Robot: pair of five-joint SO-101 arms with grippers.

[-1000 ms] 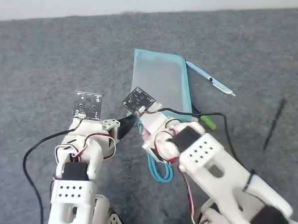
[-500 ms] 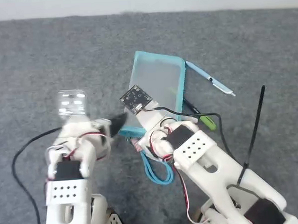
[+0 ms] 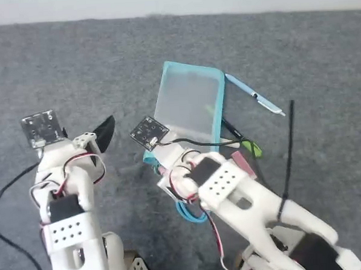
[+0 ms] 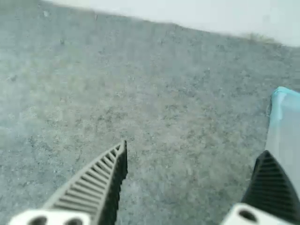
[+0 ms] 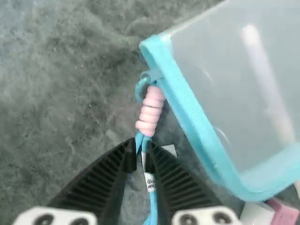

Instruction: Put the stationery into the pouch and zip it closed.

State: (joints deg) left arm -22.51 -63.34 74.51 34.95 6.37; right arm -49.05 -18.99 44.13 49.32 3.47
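Observation:
The translucent pouch [image 3: 188, 104] with a teal border lies flat mid-table, and a pale stick-like item [image 5: 265, 84] shows through its side. My right gripper [image 5: 140, 147] is shut on the blue zipper cord [image 5: 151, 197], just behind its pink beads [image 5: 150, 110] at the pouch's near corner. My left gripper [image 4: 194, 150] stands open over bare carpet to the left of the pouch, holding nothing; its dark finger [image 3: 103, 132] points toward the pouch. A light blue pen [image 3: 254, 95], a green marker [image 3: 251, 147] and a pink eraser [image 3: 239, 162] lie right of the pouch.
The blue cord loop [image 3: 190, 210] trails toward the arm bases. A black cable [image 3: 288, 159] arches over the right arm. Grey carpet [image 3: 56, 69] covers the table, with free room on the left and at the back.
My left arm has swung left, away from the pouch's near corner, and now stands apart from it. The right arm has shifted slightly left, and the pink eraser now shows.

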